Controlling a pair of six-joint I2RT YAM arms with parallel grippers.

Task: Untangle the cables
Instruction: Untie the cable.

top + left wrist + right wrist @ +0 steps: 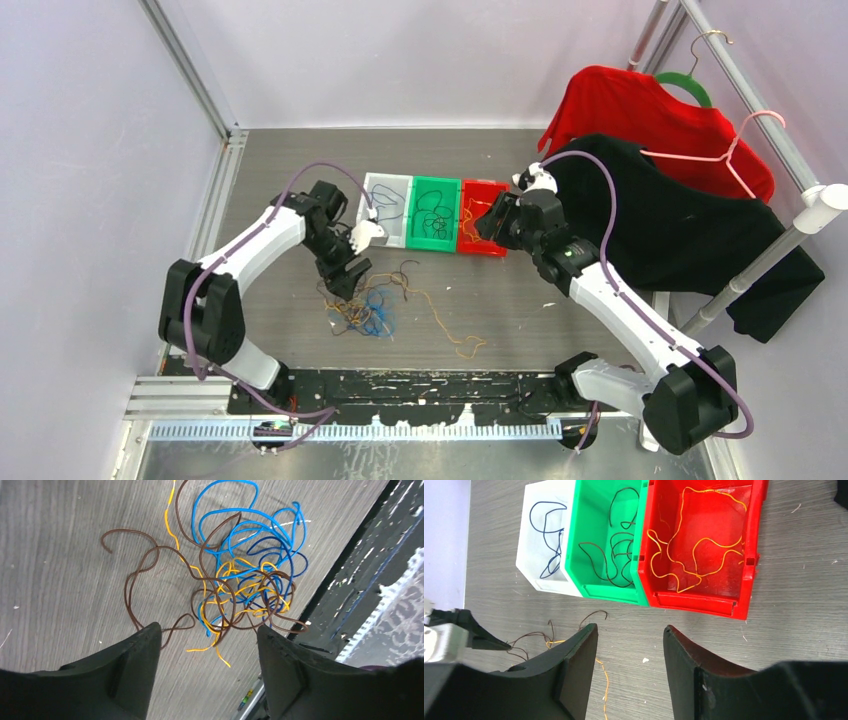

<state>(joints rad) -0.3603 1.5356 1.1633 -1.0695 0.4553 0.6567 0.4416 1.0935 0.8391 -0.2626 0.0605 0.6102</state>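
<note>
The cables (235, 575), a blue, orange-yellow and brown tangle, lie on the table (50, 580) at 12 o'clock from the left gripper (207, 630), whose jaws are parted and empty. The right gripper (630, 630), also parted and empty, has the white bin (536, 580), green bin (594, 525) and red bin (704, 602) at its 12 o'clock.

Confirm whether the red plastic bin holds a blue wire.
No, the red plastic bin holds only thin orange-yellow wires.

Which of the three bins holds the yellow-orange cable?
The red bin, rightmost in the top view, holds the yellow-orange cable; the green bin has dark cables, the white bin a blue cable.
</note>
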